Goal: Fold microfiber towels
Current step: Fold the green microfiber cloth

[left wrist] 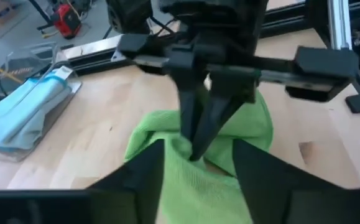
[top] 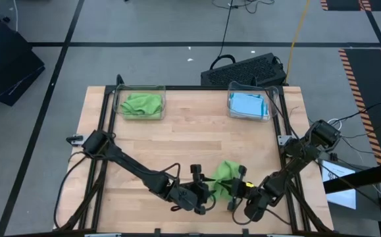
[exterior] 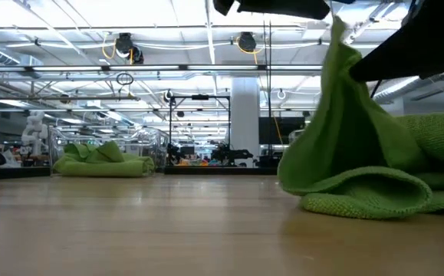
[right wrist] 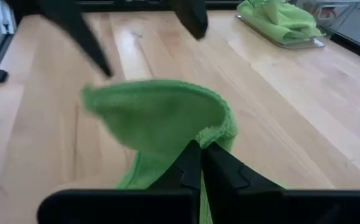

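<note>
A lime green microfiber towel [top: 226,172] lies bunched near the table's front edge, right of the middle. One part of it is drawn up into a peak [exterior: 337,38]; the rest lies on the wood [exterior: 367,195]. My right gripper [right wrist: 201,149] is shut on that raised part. My left gripper [top: 203,191] faces it from the left and is open, with its fingers still short of the cloth. My right gripper pinches a hemmed edge of the green towel [right wrist: 216,132] between its two fingers. It comes from the table's right, slanting slightly down. That edge is lifted, and the cloth hangs slack from it onto the table. My left gripper is open near the cloth, not yet touching it.
At the far left stands a clear bin with green towels [top: 141,104]. At the far right, another bin holds light blue towels [top: 248,105]. Bare wood stretches between the bins and the two grippers. The table's front edge is close behind both wrists.
</note>
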